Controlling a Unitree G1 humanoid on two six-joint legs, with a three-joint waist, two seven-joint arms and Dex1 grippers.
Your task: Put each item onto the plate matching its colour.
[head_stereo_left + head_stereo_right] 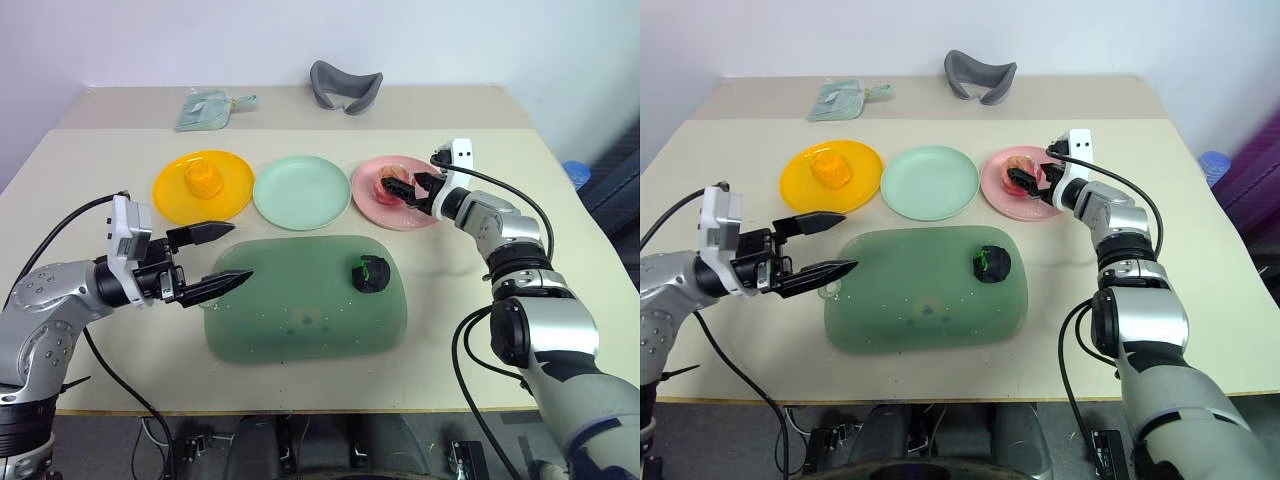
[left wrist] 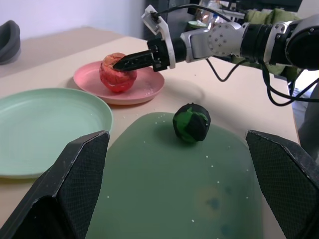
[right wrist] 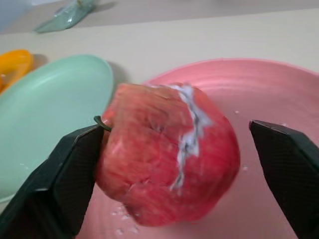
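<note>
The pink-red apple (image 3: 164,164) rests on the pink plate (image 1: 388,214) at the back right. My right gripper (image 1: 412,188) is open with a finger on each side of the apple; one finger (image 3: 75,164) is at its skin and the other (image 3: 284,159) stands apart. An orange-yellow lump (image 1: 203,181) sits on the yellow plate (image 1: 170,195). The mint green plate (image 1: 302,192) between them is bare. The dark green-black lump (image 1: 370,274) lies on the large green tray (image 1: 300,310). My left gripper (image 1: 226,256) hangs open at the tray's left end, holding nothing.
A grey curved band (image 1: 345,86) and a teal pouch (image 1: 210,108) lie at the back of the table. A blue object (image 1: 575,172) shows beyond the table's right edge. Cables trail from both arms.
</note>
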